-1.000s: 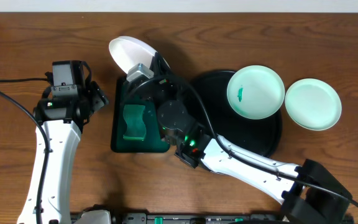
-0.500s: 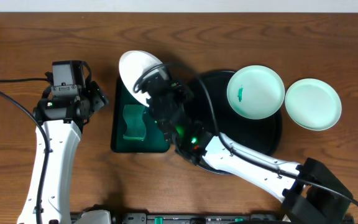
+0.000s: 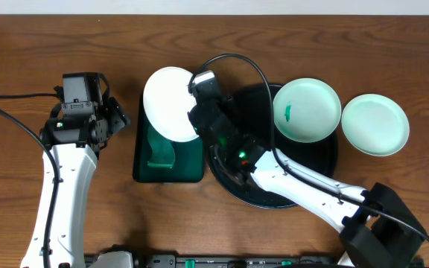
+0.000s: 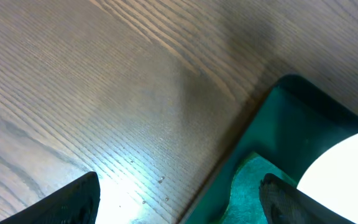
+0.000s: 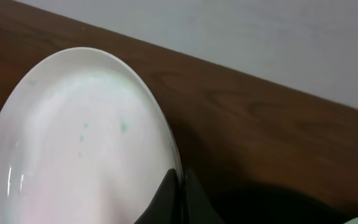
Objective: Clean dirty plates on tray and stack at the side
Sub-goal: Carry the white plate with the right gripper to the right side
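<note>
A brown wooden table (image 3: 21, 59) with a strong grain fills the overhead view, and a pale wall (image 3: 274, 6) runs along its far edge. Left of the middle, a small rectangular dark green tray (image 3: 139, 141) with rounded corners lies flat on the wood. A lighter green sponge (image 3: 159, 155) rests inside it, its far end hidden from above. The left wrist view shows one corner of that tray (image 4: 303, 124) and the sponge's rough surface (image 4: 247, 186).

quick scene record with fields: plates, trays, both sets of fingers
held plate: white, faint green specks, over green tray
right fingers: shut on held plate's rim
left fingers: open, empty, above table
smeared plate: on black tray
clean plate: on table, right of black tray
sponge: in green tray
</note>
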### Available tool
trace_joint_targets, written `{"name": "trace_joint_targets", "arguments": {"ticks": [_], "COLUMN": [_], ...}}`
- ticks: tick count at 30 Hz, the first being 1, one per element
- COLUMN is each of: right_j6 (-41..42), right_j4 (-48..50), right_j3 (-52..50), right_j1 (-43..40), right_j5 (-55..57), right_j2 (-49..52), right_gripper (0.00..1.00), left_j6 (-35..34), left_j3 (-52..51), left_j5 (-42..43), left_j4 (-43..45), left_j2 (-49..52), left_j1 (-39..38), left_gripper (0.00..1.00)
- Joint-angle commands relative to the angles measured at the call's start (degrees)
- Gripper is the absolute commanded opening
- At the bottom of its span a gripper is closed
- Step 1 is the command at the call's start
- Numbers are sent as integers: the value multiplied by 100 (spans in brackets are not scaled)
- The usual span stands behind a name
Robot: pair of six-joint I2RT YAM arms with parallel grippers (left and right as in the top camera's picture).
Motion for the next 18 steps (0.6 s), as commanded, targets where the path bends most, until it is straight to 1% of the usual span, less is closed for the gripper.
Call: {"name": "trace_joint_targets", "arguments": {"ticks": [1,4,8,14,18], "right_j6": [361,363,730,1419,1558], "right_j4": [-57,-195,-612,-1342,-1880], "right_j3": [96,96,96,96,96], "right_j1": [-160,-343,-765,-1832,-2570], "right_j5": [-297,-662,-1364,-2907,-3307], "right_j2": [-214,-470,-898,-1591,-2055], "right_gripper": [1,1,1,1,1], "left_j6": [-28,-28,-28,-28,-28], "left_j3": [63,63,63,63,63], "left_j5": [-70,-68,-70,-68,-68], "left_j4": [-33,-33,-33,-33,-33], "left_j2": [-42,-42,-42,-42,-42], "left_j1": [17,17,17,17,17], "left_gripper": [82,82,82,82,82]}}
